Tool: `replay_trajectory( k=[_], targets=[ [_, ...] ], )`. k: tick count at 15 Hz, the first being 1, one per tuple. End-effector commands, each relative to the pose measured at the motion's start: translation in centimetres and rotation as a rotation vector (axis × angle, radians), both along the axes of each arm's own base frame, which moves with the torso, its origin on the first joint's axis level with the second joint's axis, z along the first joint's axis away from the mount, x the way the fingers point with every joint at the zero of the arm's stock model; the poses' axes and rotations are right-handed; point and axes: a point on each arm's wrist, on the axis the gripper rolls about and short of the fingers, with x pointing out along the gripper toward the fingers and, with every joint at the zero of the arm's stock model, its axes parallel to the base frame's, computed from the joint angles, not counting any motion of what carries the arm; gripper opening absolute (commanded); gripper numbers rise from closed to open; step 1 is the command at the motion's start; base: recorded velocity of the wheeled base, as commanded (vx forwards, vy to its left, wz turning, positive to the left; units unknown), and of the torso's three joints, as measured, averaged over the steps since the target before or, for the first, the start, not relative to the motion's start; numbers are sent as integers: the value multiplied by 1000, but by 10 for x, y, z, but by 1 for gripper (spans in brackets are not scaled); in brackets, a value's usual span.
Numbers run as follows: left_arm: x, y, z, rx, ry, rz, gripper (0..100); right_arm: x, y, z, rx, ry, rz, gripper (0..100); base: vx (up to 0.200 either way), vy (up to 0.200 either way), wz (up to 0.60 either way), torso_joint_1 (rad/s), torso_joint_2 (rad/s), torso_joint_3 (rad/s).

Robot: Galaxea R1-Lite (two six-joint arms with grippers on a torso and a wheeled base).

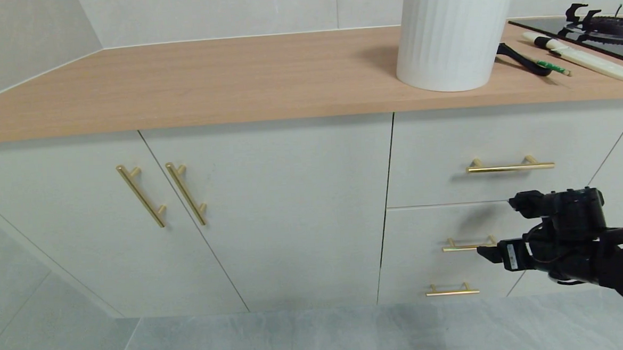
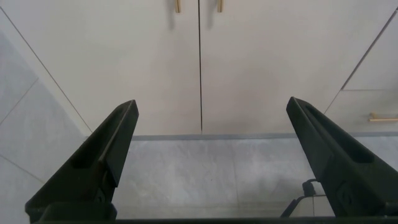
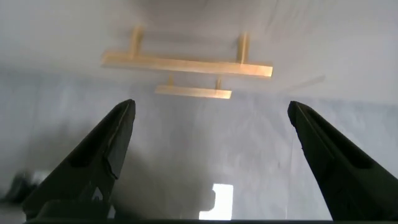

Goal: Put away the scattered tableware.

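pretty clearly a home kitchen. wood-look countertop over pale cabinet doors and a stack of drawers with brass bar handles, tiled wall behind, grey tiled floor. there's a gas hob at the far right (black pan supports on dark glass) and a white knife lying just beside it.

countertop is showing wood grain, matt. cabinet fronts are looking smooth and matt. handles are reading as gold-tone metal, catching a light sheen. white canister is looking ribbed, matt. hob is reflecting like black glass. wall tiles are showing a faint sheen; floor tiles are looking stone-like, matt. right gripper is looking like matt black plastic.
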Motion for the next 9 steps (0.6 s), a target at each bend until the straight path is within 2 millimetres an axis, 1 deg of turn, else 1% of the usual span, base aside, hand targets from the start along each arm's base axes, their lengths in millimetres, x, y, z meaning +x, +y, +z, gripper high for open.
replay_trajectory(
  k=[1, 2, 4, 9],
  targets=[
    [0, 0, 0, 0, 0, 1, 100, 8, 0, -36, -10, 51, -25, 100, 0, 0, 0, 0, 0, 0],
    [0, 0, 0, 0, 0, 1, 100, 14, 0, -41, 5, 2, -42, 100, 0, 0, 0, 0, 0, 0],
    [0, 0, 0, 0, 0, 1, 100, 19, 0, -47, 26, -58, -79, 100, 0, 0, 0, 0, 0, 0],
    [0, 0, 0, 0, 0, 1, 100, 29, 1, -66, 27, -101, -91, 100, 0, 0, 0, 0, 0, 0]
  ],
)
